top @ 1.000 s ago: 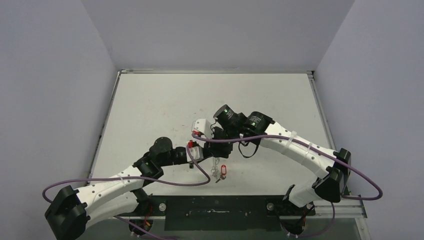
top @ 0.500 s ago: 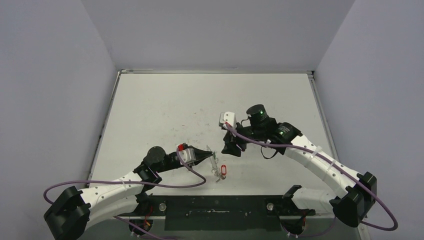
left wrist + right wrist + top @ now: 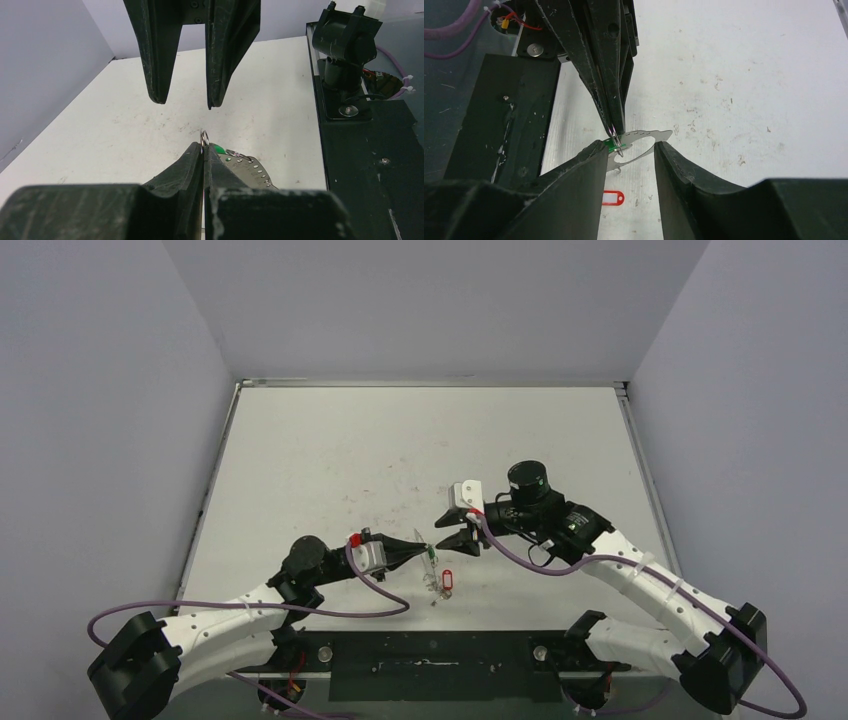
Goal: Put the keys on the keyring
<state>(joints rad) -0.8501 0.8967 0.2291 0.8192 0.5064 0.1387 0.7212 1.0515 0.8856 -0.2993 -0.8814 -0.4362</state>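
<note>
My left gripper (image 3: pixel 424 547) is shut on a small split ring (image 3: pixel 203 136) that carries the green tag (image 3: pixel 218 148) of one key. A flat silvery loop with small holes, the keyring (image 3: pixel 659 135), hangs at that ring. I cannot tell whether they are linked. My right gripper (image 3: pixel 452 531) is open and empty, its fingertips facing the left gripper's tips a short way apart. In the right wrist view the ring (image 3: pixel 615 134) and green tag (image 3: pixel 611 145) sit just ahead of its left finger. The key with the red tag (image 3: pixel 447 582) lies on the table below; the tag shows in the right wrist view (image 3: pixel 613 198).
The white table (image 3: pixel 330 450) has grey walls on three sides. A black base plate (image 3: pixel 430 655) with both arm mounts runs along the near edge. Purple cables (image 3: pixel 380 590) loop beside both arms.
My right gripper has risen a little, turned to face the left gripper and stands open. My left arm has stayed at about the same height, still gripping the ring. The red tag has not moved.
</note>
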